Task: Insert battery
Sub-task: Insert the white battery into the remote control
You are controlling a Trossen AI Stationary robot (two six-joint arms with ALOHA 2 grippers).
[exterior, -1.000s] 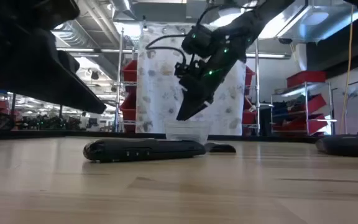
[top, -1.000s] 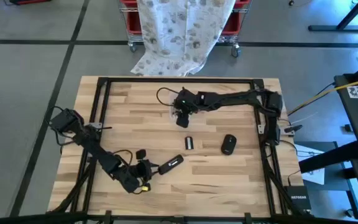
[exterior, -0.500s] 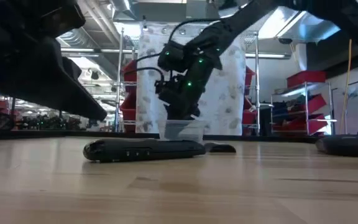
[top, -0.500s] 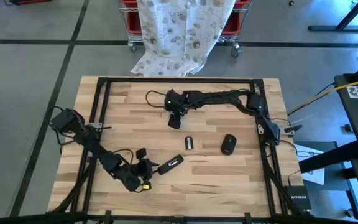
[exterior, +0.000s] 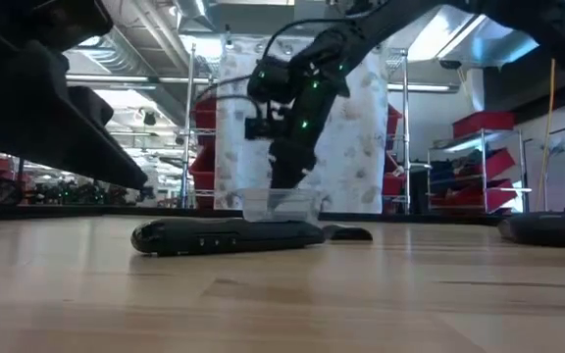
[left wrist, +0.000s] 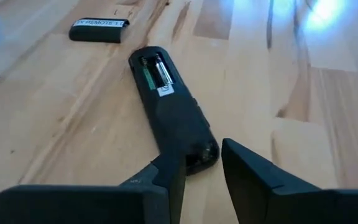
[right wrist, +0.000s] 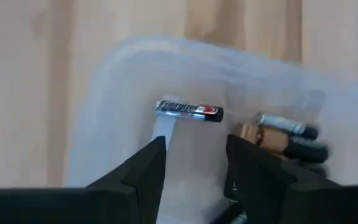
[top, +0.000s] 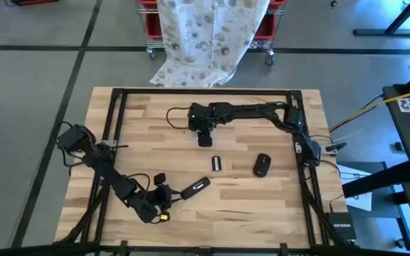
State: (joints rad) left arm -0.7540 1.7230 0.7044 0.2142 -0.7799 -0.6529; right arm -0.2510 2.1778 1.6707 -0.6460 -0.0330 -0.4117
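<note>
The black remote [top: 196,187] lies back-up on the table, its open battery compartment [left wrist: 155,68] showing one cell inside. My left gripper [left wrist: 202,155] is open, with its fingers on either side of the remote's near end. The remote's loose battery cover [top: 217,163] rests flat further toward the far edge. My right gripper [right wrist: 196,142] is open and points down over a clear container [top: 203,139]. A battery [right wrist: 188,110] lies on the container's floor just ahead of its fingertips, and a few more batteries [right wrist: 286,134] lie to one side. My left gripper stands around the remote's end opposite the battery compartment [left wrist: 197,152], coming in low along the remote's length. One finger [left wrist: 166,177] overlaps that end in the wrist view, and I cannot tell whether it touches. The remote lies flat on the table.
A black computer mouse [top: 262,165] sits right of the battery cover. A dark metal frame [top: 112,114] runs around the wooden tabletop. Behind the far edge a patterned cloth [top: 205,35] hangs over red bins.
My right gripper has gone a little toward the table's left edge and turned from slanting to pointing straight down over the clear container. The remote, cover and mouse have stayed where they were.
</note>
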